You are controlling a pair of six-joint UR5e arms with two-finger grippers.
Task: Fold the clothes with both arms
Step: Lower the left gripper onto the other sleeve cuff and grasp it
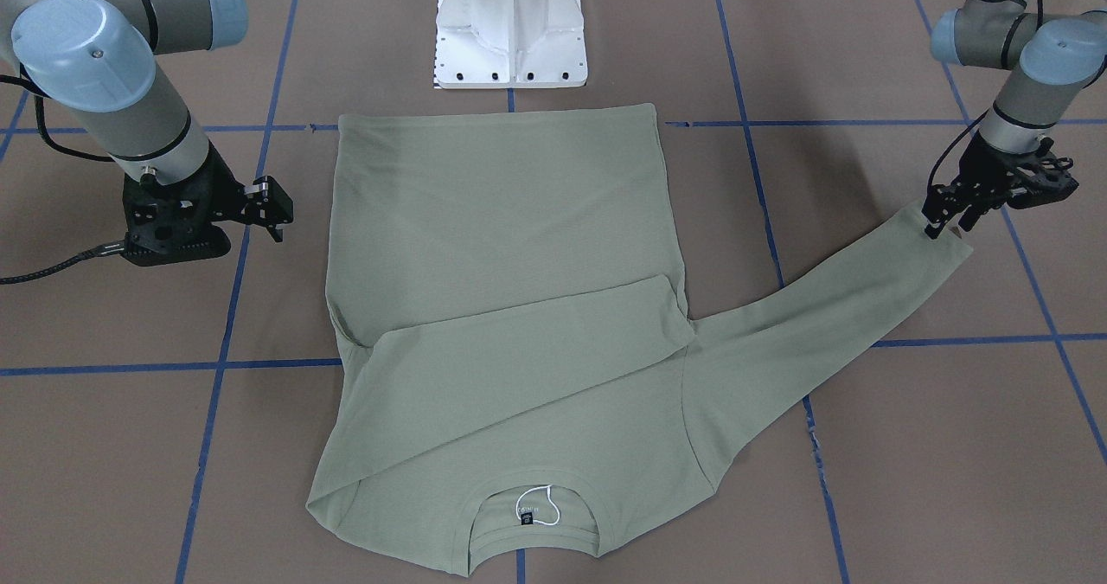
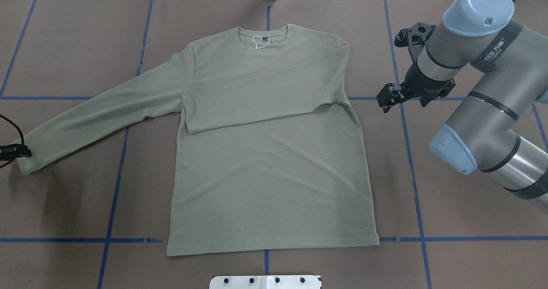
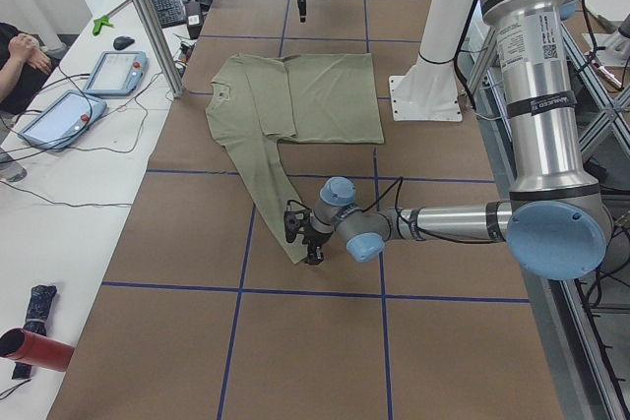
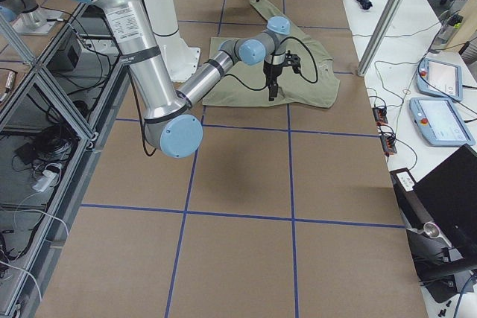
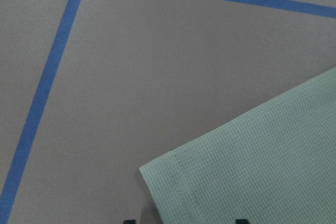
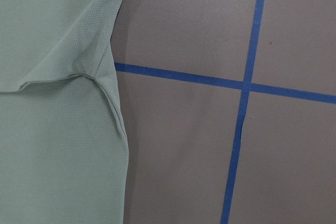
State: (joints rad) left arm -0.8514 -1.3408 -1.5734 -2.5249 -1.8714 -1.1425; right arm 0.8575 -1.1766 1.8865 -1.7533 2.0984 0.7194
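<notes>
The sage-green shirt (image 2: 269,160) lies flat on the table, neck label and white loop (image 1: 534,508) facing up. One sleeve (image 2: 261,109) is folded across the chest. The other sleeve (image 1: 830,307) stretches out to my left side. My left gripper (image 1: 947,225) is down at that sleeve's cuff (image 5: 252,161). It is open, and the fingertips (image 5: 240,221) stand apart on either side of the cuff's edge. My right gripper (image 2: 385,102) hovers just beside the shirt's folded shoulder edge (image 6: 105,77). It looks open and holds nothing.
The white pedestal base (image 1: 510,39) stands just behind the shirt's hem. Blue tape lines (image 6: 247,87) grid the brown table. A side bench with tablets (image 3: 113,71) and a red cylinder (image 3: 34,349) runs along the far edge.
</notes>
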